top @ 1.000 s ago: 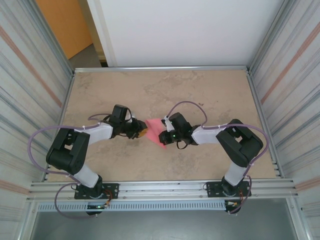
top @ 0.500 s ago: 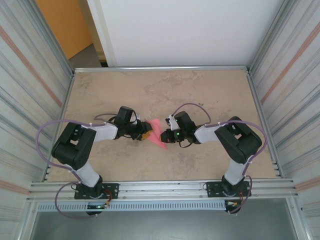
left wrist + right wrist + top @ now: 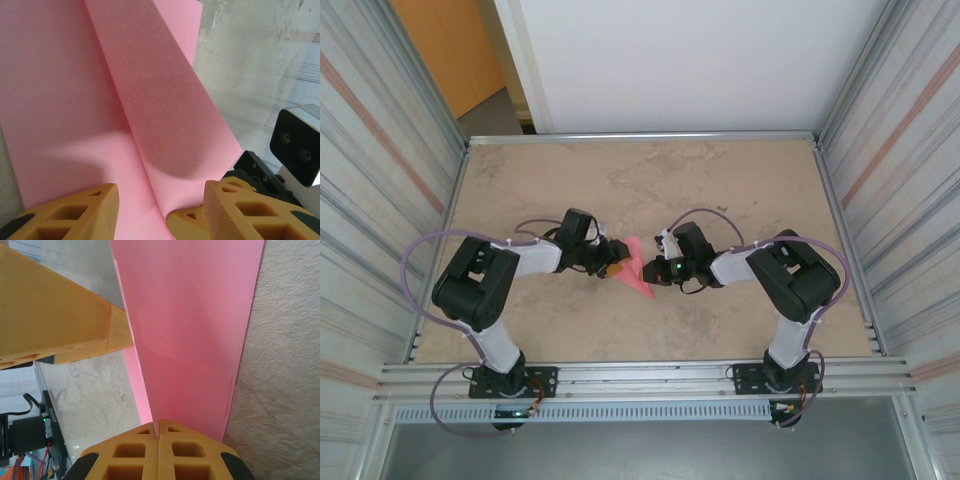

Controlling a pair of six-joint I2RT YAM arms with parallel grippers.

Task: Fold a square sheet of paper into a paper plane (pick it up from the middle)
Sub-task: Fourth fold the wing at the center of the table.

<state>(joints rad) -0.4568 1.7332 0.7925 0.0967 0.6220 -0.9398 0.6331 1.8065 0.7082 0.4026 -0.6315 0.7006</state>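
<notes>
Where the two arms meet, just below the middle of the top view, we note the pink paper (image 3: 638, 284) on the beige table (image 3: 740, 180). It is a narrow creased strip running from upper left to lower right between the wrists. The left gripper (image 3: 617, 263) comes at it from the left and the right gripper (image 3: 648, 270) from the right. The two nearly meet over the sheet.

Right wrist view: the orange fingers (image 3: 130, 450) at the bottom edge are pressed together with no gap, and the paper rises straight out of the seam between them. We log the right tool as clamped on the pink paper. The sheet fills the upper middle and right of that frame, a fold line crossing it at an angle, with bare table to its right. One orange finger of the left tool sits in the upper left, its tip just beside the paper's left edge.

Left wrist view: two orange fingertips (image 3: 75, 212), lower left and lower right, stand apart. A raised fold of the paper runs up between them toward the top of the frame. Jaws parted; we cannot tell whether either pad touches the sheet. The right arm's camera housing (image 3: 300, 145) sits at the right edge.
</notes>
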